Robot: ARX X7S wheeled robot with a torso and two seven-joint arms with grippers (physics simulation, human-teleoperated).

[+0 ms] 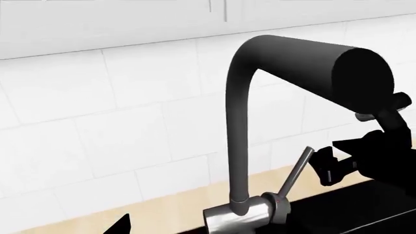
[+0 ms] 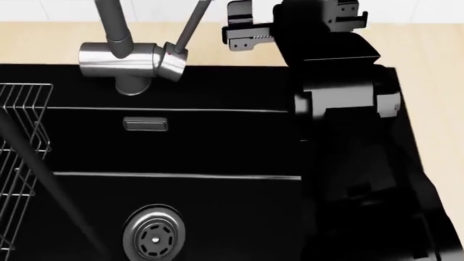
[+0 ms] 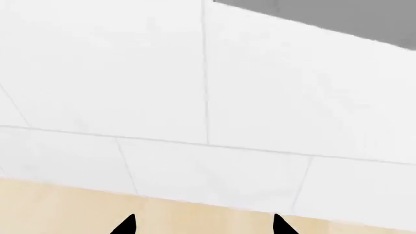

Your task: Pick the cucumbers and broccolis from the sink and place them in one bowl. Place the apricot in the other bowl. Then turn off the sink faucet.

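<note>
Since matte black sink basin (image 2: 217,141) shows no produce, you're on faucet step; thin slanted steel lever (image 2: 190,27) of brushed-steel faucet (image 2: 130,61) lies just left of your right gripper (image 2: 290,24), jaws spread, empty; left gripper's state: can't tell.

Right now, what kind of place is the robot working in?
Most likely a kitchen sink area. A matte black sink with a round steel drain sits in a pale wood countertop, a steel faucet stands behind it, and white wall tiles back the counter.
</note>
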